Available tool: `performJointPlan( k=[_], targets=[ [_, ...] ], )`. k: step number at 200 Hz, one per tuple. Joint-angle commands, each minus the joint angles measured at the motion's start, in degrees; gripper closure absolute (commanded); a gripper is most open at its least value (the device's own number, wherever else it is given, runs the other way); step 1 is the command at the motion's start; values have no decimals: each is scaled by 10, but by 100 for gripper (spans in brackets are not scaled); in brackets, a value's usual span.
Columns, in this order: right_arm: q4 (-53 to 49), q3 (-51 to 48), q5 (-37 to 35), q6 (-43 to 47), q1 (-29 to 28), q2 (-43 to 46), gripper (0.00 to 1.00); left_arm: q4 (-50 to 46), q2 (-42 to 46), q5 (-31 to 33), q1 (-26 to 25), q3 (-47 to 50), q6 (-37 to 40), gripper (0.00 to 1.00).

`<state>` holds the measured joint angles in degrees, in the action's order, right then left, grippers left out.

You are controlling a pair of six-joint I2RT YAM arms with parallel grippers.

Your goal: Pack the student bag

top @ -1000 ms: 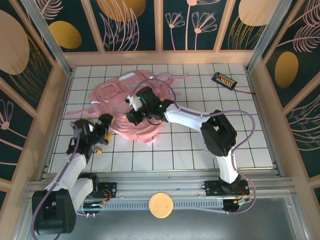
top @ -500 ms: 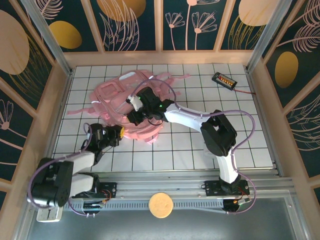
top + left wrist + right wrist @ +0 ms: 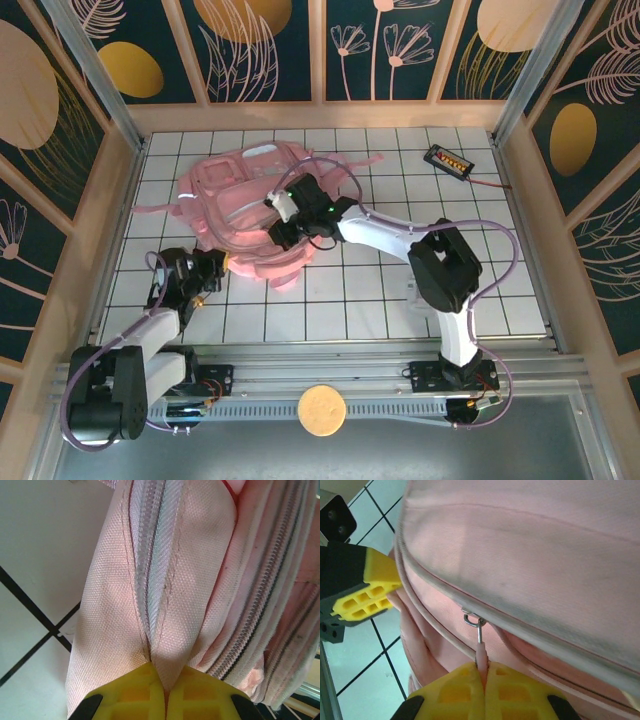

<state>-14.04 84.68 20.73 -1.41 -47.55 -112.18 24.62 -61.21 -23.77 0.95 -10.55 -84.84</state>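
Left end effector has just clamped an edge of the bag (an anchor); right end effector stays pinched on the zip pull, so zipping can probably start.

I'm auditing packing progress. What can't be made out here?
Top external: right gripper covers the zip of the student bag; open or closed, unclear.
Right wrist: end of zipper pull hidden between fingers; fabric blurred.
Left wrist: student bag cut off by frame edges.
Top external: black device too small to identify.
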Motion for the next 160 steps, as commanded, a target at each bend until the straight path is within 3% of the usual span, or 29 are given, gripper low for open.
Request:
performJointPlan(
  k=[1,64,120,160],
  targets=[
    [-72,-23,-65,19,44,39,100,-37,-1,33,36,-22,41,100],
    [-68,-6,-114,49,126,26,100,-91,24,0,86,-28,77,100],
    [-41,-5,-134,59,207,12,100,-103,29,-4,98,-30,79,100],
    [-11,-29,-69,65,205,50,100,-108,30,-10,99,-46,93,100]
  ],
)
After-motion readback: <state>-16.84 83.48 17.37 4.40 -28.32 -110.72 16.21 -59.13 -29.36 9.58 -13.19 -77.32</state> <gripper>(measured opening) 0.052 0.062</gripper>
